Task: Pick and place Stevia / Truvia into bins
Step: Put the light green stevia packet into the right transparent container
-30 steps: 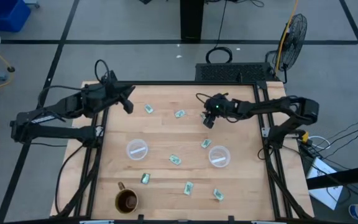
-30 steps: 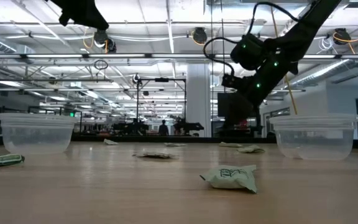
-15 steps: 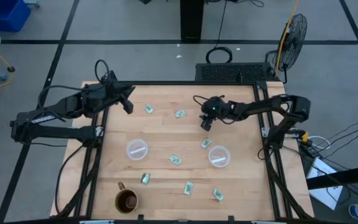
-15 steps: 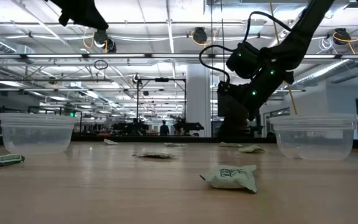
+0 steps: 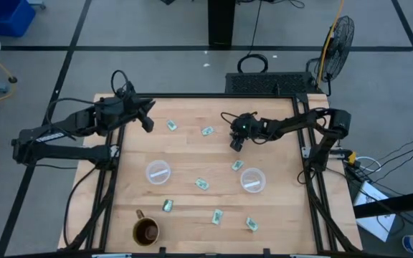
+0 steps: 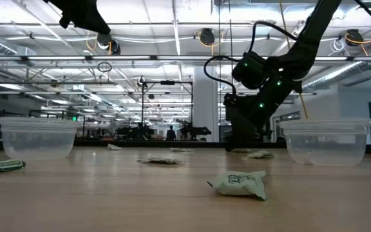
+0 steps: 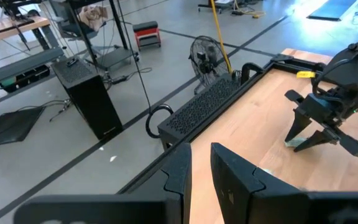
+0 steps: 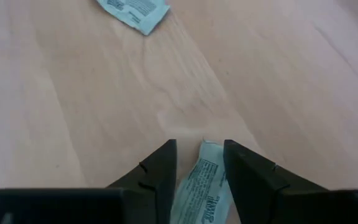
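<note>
Brown mug (image 5: 146,231) well clear of packets (image 5: 202,184)

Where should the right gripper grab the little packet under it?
Pinch the packet across its narrow width, at a slant from above. It lies flat on the table, so only its thin long edges give purchase, and the right gripper, open, already straddles them.

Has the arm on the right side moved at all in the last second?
Yes. In the high view the right gripper has hardly moved sideways, but in the low view it has dropped to the tabletop, its fingers straddling a packet.
</note>
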You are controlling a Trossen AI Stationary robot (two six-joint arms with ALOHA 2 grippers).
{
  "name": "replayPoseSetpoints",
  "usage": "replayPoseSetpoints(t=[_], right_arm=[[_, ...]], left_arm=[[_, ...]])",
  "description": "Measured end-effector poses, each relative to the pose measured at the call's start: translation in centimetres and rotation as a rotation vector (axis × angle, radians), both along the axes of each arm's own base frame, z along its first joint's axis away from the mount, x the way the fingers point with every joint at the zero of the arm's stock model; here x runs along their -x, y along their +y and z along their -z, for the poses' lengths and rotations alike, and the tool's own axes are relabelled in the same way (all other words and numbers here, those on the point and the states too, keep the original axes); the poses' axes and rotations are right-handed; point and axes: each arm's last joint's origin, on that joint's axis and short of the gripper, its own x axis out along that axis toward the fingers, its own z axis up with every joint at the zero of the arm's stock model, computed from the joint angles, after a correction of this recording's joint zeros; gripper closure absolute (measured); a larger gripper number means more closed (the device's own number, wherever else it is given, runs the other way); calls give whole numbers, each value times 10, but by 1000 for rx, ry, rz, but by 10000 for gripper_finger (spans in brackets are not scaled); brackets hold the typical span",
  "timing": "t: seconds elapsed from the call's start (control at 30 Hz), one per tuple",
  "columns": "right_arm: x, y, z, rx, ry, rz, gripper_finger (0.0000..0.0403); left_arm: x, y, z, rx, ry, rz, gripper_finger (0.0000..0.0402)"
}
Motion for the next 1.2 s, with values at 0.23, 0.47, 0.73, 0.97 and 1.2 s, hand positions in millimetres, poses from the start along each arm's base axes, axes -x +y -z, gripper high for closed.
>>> replayPoseSetpoints(t=[0.23, 0.47, 0.73, 0.97, 1.2], right_arm=[[1, 0, 0, -9, 1, 14, 382], [0, 18, -37, 31, -103, -41, 400], [25, 99, -123, -52, -387, -212, 402], [60, 175, -143, -220, -417, -375, 402], [75, 207, -125, -250, -231, -517, 403]], left_arm=[[0, 0, 0, 0, 1, 0, 334], [0, 0, 0, 0, 0, 1, 334], [0, 0, 0, 12, -8, 6, 334], [0, 0, 0, 27, -20, 11, 334], [0, -1, 0, 30, -22, 11, 334]])
